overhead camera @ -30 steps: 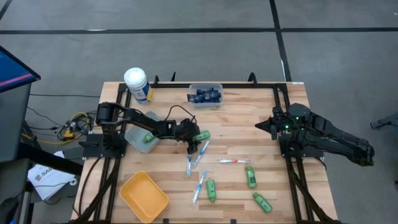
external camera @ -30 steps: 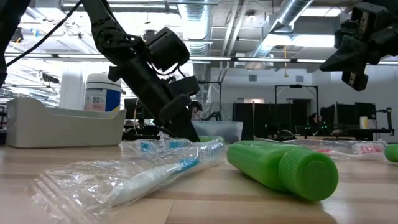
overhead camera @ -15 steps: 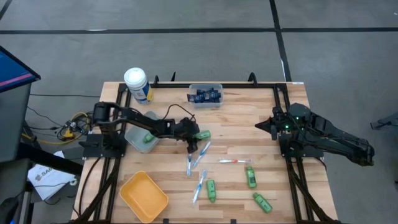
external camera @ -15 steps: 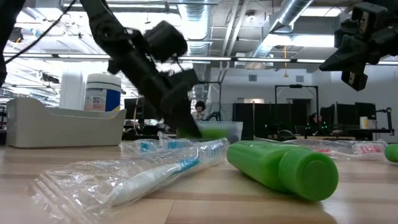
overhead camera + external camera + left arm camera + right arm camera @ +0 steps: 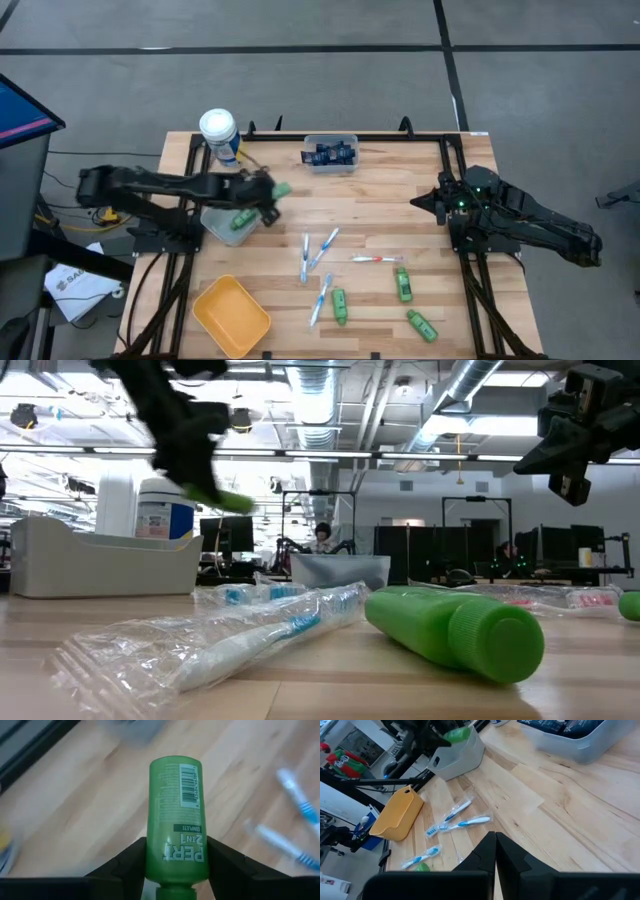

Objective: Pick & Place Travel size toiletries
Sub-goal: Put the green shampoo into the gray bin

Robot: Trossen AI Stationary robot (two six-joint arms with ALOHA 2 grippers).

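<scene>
We've got a green bottle pinched in the left gripper, up off the worktop.

L to R: yellow bin at the near-left corner; grey bin w/ another green bottle inside, left gripper's fingers clamped on the held bottle just beside that bin's edge; white canister behind; clear bin w/ dark tubes at the back. Mid-worktop we see white-blue toothbrushes, a red-and-white toothbrush, and three more green bottles lying loose. Right gripper waits at the right edge, fingers pressed together on nothing.
</scene>
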